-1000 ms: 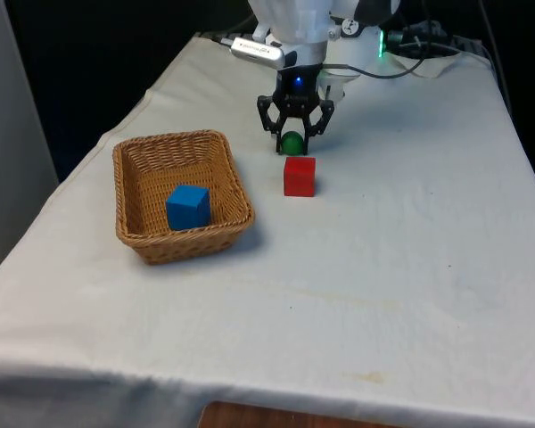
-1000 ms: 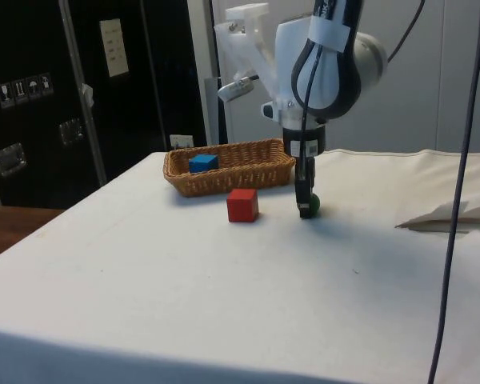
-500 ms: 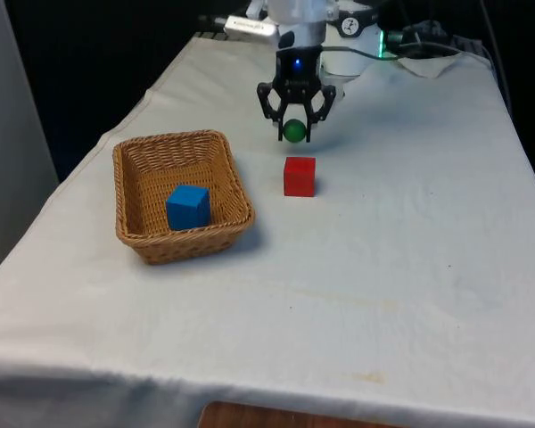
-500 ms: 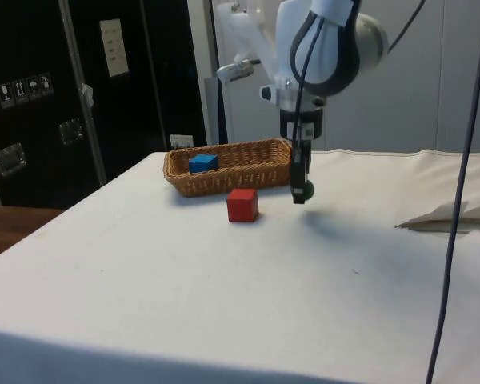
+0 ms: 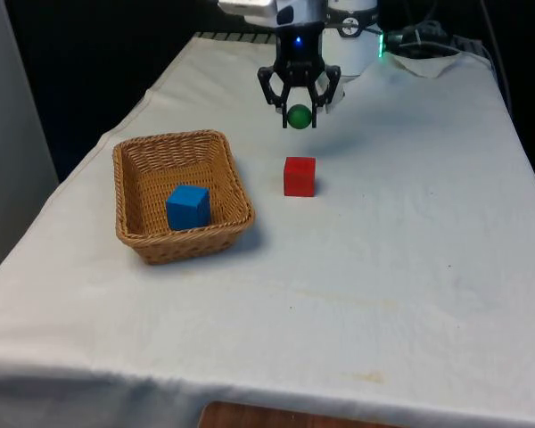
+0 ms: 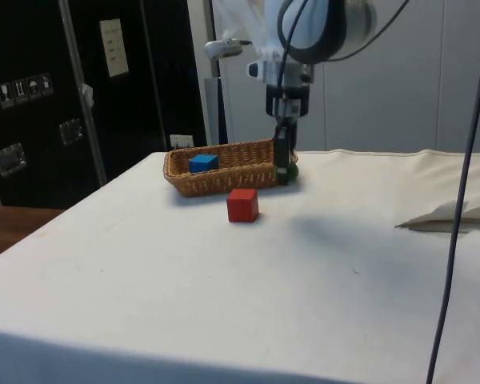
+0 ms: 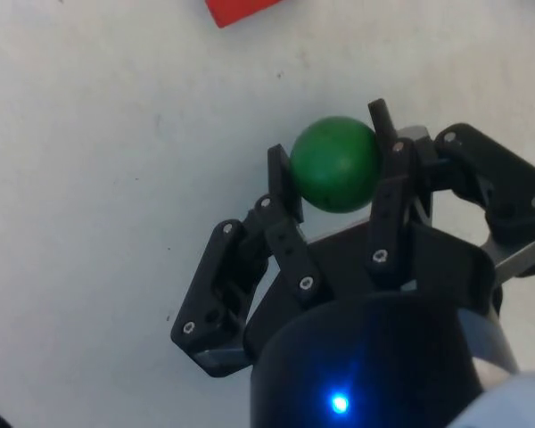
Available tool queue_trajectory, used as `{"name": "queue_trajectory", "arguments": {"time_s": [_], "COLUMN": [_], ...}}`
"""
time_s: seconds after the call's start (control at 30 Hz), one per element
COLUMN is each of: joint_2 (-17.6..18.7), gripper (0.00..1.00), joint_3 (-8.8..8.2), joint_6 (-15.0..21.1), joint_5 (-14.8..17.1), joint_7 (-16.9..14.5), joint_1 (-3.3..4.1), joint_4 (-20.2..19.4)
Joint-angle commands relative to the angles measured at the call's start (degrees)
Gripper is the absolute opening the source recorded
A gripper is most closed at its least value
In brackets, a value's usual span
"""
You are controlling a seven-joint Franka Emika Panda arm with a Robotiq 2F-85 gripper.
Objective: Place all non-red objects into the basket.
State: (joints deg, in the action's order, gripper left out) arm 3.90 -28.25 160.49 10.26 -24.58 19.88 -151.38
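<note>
The fingers (image 5: 299, 105) clamp the green ball (image 5: 299, 117) above the table; the basket (image 5: 216, 140) lies toward the front view's left, nearer the camera.

Gripper (image 5: 299, 109): you see it higher now than a second ago, raised clear of the white cloth (image 5: 410, 250).
Green ball (image 5: 299, 117): it rises with the gripper, off the cloth, clamped between the fingers, above and beyond the red cube (image 5: 299, 176).

Red block (image 7: 241, 9) cut off by the wrist picture's edge, green ball (image 6: 290, 170) mostly hidden behind the gripper (image 6: 283, 164) in the side view, blue block (image 6: 202, 163) half hidden by the basket (image 6: 224, 172) wall.
</note>
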Motion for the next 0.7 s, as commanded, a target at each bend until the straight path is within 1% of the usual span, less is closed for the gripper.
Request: {"name": "queue_trajectory", "arguments": {"time_s": [0.0,0.03,0.07,0.1,0.2,0.23,0.3,0.33,0.37,0.4,0.43,0.57,0.63,0.67], "joint_2": [0.11,-0.4,-0.46,-0.69,-1.32,-1.72,-2.01,-2.29,-2.18,-2.23,-2.23,-1.95,-1.6,-1.89], "gripper": [0.0,0.0,0.0,0.0,0.0,0.0,0.0,0.0,0.0,0.0,0.0,0.0,0.0,0.0], "joint_3": [-0.63,-0.57,-0.06,-0.57,-0.46,-0.4,-0.4,-0.17,-0.46,-0.52,-0.63,-0.97,-1.09,-1.09], "joint_6": [-1.09,-2.18,-1.09,-2.81,-4.41,-5.61,-6.82,-6.07,-7.56,-8.14,-9.45,-11.92,-12.95,-12.26], "joint_5": [-1.95,-2.12,-0.29,-2.12,-2.01,-1.83,-1.66,-0.52,-1.55,-1.43,-1.15,-0.34,-0.17,-0.52], "joint_7": [1.26,1.26,0.0,1.26,1.09,0.97,0.8,0.06,0.63,0.52,0.23,-0.57,-0.97,-0.52], "joint_1": [0.0,-0.06,0.0,-0.06,-0.17,-0.23,-0.29,-0.11,-0.29,-0.34,-0.4,-0.4,-0.46,-0.34], "joint_4": [0.86,1.55,0.8,1.95,3.04,3.9,4.76,4.18,5.33,5.84,6.93,9.28,10.43,9.97]}}
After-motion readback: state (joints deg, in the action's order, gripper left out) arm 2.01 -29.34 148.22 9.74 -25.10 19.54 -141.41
